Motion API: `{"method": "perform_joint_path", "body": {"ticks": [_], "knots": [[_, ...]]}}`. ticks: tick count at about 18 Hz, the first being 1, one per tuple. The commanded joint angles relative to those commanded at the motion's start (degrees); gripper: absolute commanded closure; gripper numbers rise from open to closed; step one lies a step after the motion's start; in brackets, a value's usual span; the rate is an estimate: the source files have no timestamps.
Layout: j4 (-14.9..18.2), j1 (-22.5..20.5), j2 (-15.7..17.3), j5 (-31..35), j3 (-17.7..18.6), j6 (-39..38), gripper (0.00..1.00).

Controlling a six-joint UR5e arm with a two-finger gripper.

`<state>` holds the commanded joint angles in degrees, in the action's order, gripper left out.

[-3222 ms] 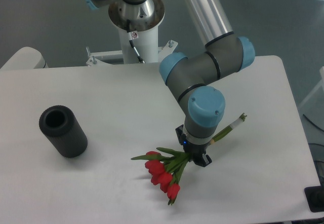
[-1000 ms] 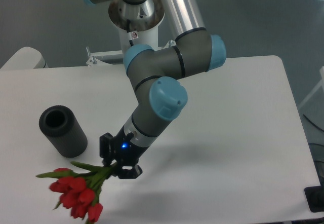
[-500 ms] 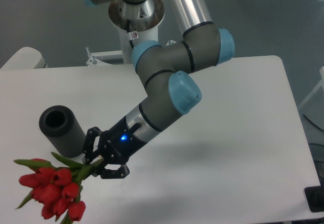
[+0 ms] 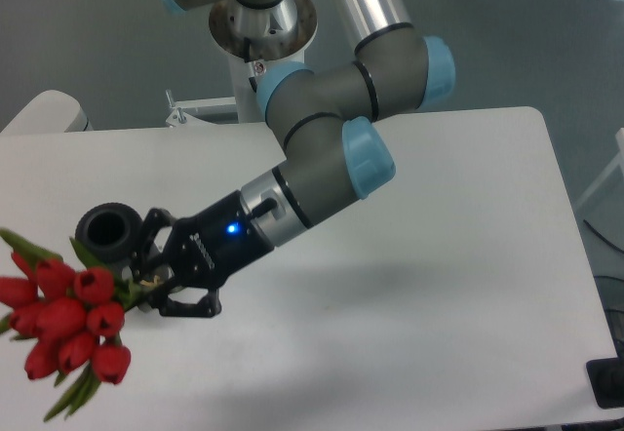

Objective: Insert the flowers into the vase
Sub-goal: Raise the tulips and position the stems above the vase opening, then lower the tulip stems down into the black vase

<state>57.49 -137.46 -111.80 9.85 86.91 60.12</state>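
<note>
End effector (image 4: 154,280) is clamped on the flowers (image 4: 63,326), gripping the stems just behind the leaves; bunch is held off the counter (image 4: 439,285), red buds hanging out to the lower left, over the counter's front-left part. Vase (image 4: 109,235) stands upright on the counter's left side, hole up, just behind and partly hidden by the end effector. Stem ends aren't visible, they're hidden behind the fingers and wrist, so I can't tell how much stem sticks out the back or where it points. Judgement: the bunch looks roughly horizontal with buds leading away from the vase, so it needs a big reorientation to get stems pointing down over the hole. Risks: wrist and fingers are very near the vase, and a swing during that rotation could clip it and knock it over or shove it. If stems come in off-centre they catch the thick rim and bend or splay instead of dropping in. Grip is close to the leaves, so a long free stem could flex and miss. Release too high or tilted, the top-heavy buds could tip the bunch out. Buds over the counter means any slip drops them onto it.
</note>
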Motion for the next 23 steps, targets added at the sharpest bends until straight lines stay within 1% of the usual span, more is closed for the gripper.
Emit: {"method": "perform_joint_path", "body": {"ticks": [2, 4, 6, 8, 11, 14, 17, 23], "knots": [[-2.37, 0.09, 1.58, -0.45, 2.63, 0.70, 0.88], [-4.40, 0.44, 1.94, -3.42, 6.32, 3.76, 0.88], [-4.49, 0.53, 3.77, -6.59, 9.84, 6.84, 0.87], [-4.49, 0.96, 5.54, -7.48, 12.04, 7.29, 0.87], [-4.49, 1.32, 6.16, -8.09, 12.93, 7.29, 0.87], [-4.49, 1.84, 6.68, -9.59, 13.02, 7.38, 0.87], [-5.02, 3.77, 6.60, -9.59, 13.02, 8.17, 0.87], [-5.11, 5.45, 6.60, -9.59, 13.98, 8.26, 0.87]]}}
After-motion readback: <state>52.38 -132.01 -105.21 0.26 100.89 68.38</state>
